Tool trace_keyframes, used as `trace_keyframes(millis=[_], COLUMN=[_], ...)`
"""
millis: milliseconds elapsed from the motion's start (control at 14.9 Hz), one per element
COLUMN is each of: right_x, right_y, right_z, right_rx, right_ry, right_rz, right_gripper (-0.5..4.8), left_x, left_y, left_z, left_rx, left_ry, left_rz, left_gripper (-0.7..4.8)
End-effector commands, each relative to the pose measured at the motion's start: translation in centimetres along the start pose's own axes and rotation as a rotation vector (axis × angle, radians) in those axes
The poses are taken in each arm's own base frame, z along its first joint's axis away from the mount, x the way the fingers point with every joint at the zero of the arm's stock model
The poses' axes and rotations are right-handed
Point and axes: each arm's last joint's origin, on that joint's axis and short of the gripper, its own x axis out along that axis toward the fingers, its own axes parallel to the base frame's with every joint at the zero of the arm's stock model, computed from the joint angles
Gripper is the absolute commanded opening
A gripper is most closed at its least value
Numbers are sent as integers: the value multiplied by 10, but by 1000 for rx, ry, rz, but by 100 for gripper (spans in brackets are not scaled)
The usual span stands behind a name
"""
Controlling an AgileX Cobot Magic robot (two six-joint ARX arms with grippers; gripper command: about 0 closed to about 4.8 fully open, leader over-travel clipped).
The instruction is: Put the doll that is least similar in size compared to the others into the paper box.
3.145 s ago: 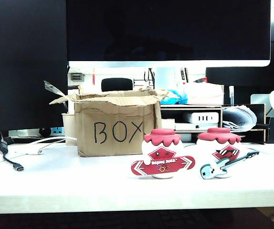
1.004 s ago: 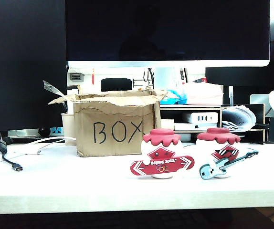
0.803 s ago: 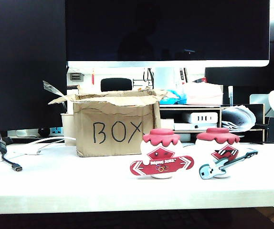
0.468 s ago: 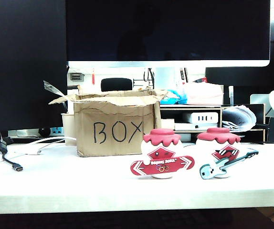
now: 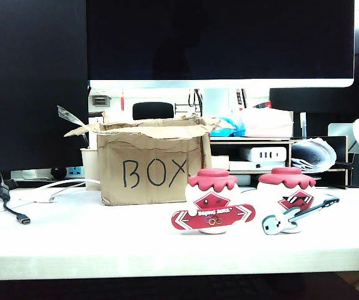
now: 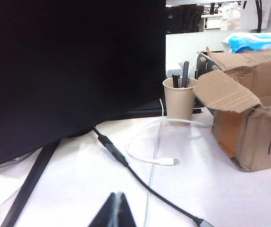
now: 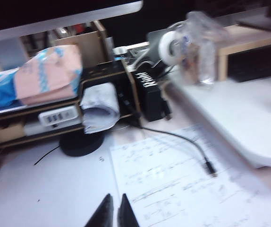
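Observation:
The paper box, brown cardboard with ragged flaps and "BOX" on its front, stands left of middle on the table; its corner also shows in the left wrist view. The doll is hidden from every view. Neither gripper appears in the exterior view. My left gripper hangs shut and empty over the table, short of the box. Off to the right of the dolls, my right gripper is shut with nothing in it, over a printed sheet.
Two white red-capped dolls stand right of the box, one with a red snowboard and one with a blue guitar. A paper cup of pens, a black cable and a white cable lie left of the box. A monitor and shelf stand behind.

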Motion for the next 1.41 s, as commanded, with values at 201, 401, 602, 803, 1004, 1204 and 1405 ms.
trace_keyframes(millis=[201, 401, 602, 803, 1004, 1204, 1405], right_x=[9, 13, 15, 16, 16, 16, 16], right_y=[-3, -5, -6, -6, -2, 0, 0], right_z=[-31, -46, -55, -55, -55, -55, -55], right_rx=[-4, -37, -107, -111, -112, -112, -112], right_ry=[12, 56, 70, 43, 39, 32, 33], right_rz=[39, 34, 55, 60, 98, 116, 117], right_gripper=[27, 27, 27, 27, 27, 27, 27], left_x=[0, 0, 0, 0, 0, 0, 0], left_y=[0, 0, 0, 0, 0, 0, 0], left_z=[1, 1, 1, 1, 1, 1, 1], left_rx=[0, 0, 0, 0, 0, 0, 0], left_ry=[-10, -10, -10, -10, -10, -10, -10], left_rz=[-3, -3, -3, -3, -3, -3, -3], left_gripper=[-5, -5, -5, -5, -5, -5, -5])
